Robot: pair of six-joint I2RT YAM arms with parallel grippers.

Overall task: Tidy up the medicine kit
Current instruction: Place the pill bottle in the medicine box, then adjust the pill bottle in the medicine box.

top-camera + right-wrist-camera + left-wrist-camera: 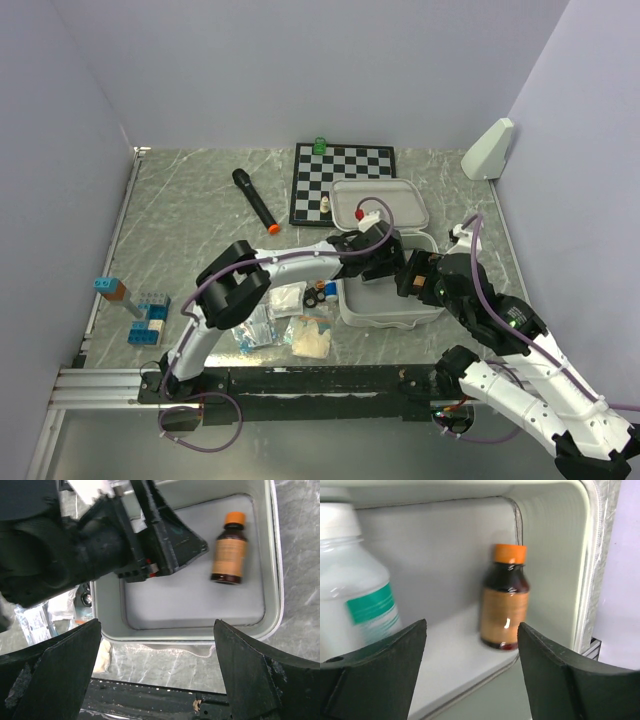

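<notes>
Here the left gripper (470,630) stands with its jaws wide apart and nothing between them, low inside the tray of the medicine kit (390,308). Its two dark fingers (375,675) frame a bare stretch of tray floor. Just outside the left finger stands a blurred white bottle (355,590) with a green label; whether it touches the finger I cannot tell. Ahead, a brown bottle (504,600) with an orange cap lies close to the tray's rounded corner, cap toward the end wall, apart from both fingers. Between that bottle and the gripper the floor is free.

The right gripper (156,627) hovers over one rim of the tray, jaws also spread wide and holding nothing, looking down on the left arm's fingers and the brown bottle.

The kit sits open on the table (200,200) right of centre, its lid folded back and overlapping a corner of the chessboard (320,180). Left of the tray's wall, packets (300,325) crowd the table. Farther off are a microphone (255,200), building blocks (145,322) near the left edge, and a white wedge (488,150) in the far right corner.
</notes>
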